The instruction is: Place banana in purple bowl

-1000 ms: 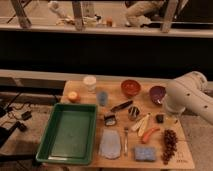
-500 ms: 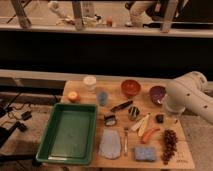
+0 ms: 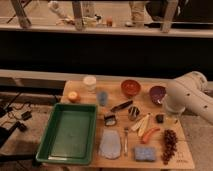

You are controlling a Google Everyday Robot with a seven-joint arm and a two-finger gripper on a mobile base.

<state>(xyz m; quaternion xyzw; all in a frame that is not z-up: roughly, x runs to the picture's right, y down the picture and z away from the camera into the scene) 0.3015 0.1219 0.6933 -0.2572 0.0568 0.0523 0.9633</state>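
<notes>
The banana (image 3: 139, 123) lies flat on the wooden table, pale and forked, right of centre. Behind it and to the right stands the purple bowl (image 3: 157, 93), upright and with nothing showing inside. My white arm (image 3: 187, 95) comes in from the right and partly covers the bowl's right side. At the arm's low end my gripper (image 3: 173, 116) hangs over the table's right edge, to the right of the banana. It holds nothing, and its fingers are mostly hidden by the arm.
An orange-red bowl (image 3: 130, 88) sits left of the purple one. A carrot-like piece (image 3: 150, 134), grapes (image 3: 170, 145) and a blue sponge (image 3: 144, 153) crowd around the banana. A green tray (image 3: 70, 132) fills the left side.
</notes>
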